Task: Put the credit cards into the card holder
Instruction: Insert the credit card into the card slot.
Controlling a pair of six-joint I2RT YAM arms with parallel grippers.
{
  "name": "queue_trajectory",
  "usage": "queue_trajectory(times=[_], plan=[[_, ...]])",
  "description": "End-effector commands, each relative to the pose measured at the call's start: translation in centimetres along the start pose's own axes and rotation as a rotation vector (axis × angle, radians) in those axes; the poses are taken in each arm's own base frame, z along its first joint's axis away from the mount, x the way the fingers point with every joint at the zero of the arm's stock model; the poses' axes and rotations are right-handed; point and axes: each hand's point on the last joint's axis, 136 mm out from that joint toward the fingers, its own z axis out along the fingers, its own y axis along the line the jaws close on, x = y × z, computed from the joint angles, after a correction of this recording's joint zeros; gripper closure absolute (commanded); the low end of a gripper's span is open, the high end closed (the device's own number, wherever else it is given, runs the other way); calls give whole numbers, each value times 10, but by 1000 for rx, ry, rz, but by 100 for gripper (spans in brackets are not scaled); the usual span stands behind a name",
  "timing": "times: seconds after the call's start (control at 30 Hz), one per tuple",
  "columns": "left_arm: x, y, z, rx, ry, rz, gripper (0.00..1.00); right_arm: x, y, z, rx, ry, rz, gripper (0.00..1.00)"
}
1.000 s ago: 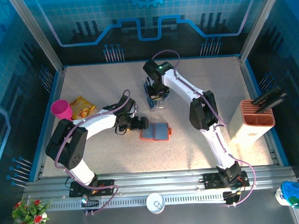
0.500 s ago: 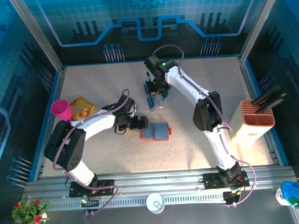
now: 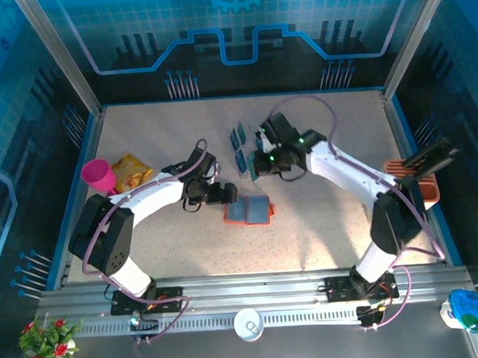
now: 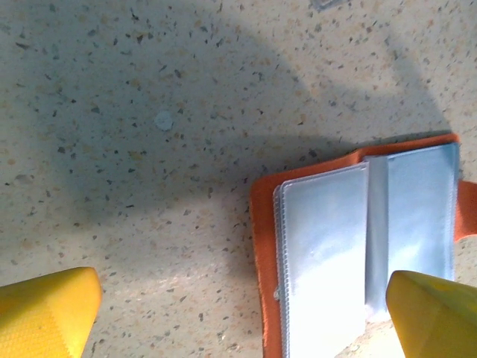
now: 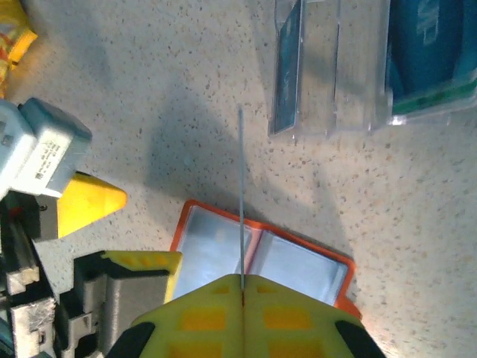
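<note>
Between closed fingers of your right gripper (image 5: 242, 287): one credit card (image 5: 241, 186), pinched, edge-on, poised near open card holder (image 5: 212, 250) lying flat on table (image 3: 308, 240). Beyond it, clear rack (image 5: 320, 82) holds other cards (image 5: 428, 45). Your left gripper (image 4: 238, 317) spread wide, empty, holder's edge between its fingers.

White arms (image 3: 157, 194), black joints (image 3: 390, 223), purple cables (image 3: 301, 100)
</note>
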Motion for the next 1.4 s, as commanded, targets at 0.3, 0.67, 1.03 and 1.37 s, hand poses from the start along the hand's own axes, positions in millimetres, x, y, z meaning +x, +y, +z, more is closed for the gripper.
queue_trajectory(times=[0.3, 0.67, 1.03, 1.37], plan=[[9, 9, 6, -112, 57, 99, 1, 48, 3, 33, -257, -277, 239, 100], [25, 23, 18, -171, 107, 92, 1, 60, 3, 54, -309, -319, 283, 100], [39, 37, 26, -230, 161, 67, 1, 71, -5, 68, -302, -308, 313, 100], [41, 38, 28, -227, 170, 64, 1, 81, -11, 77, -289, -284, 322, 100]])
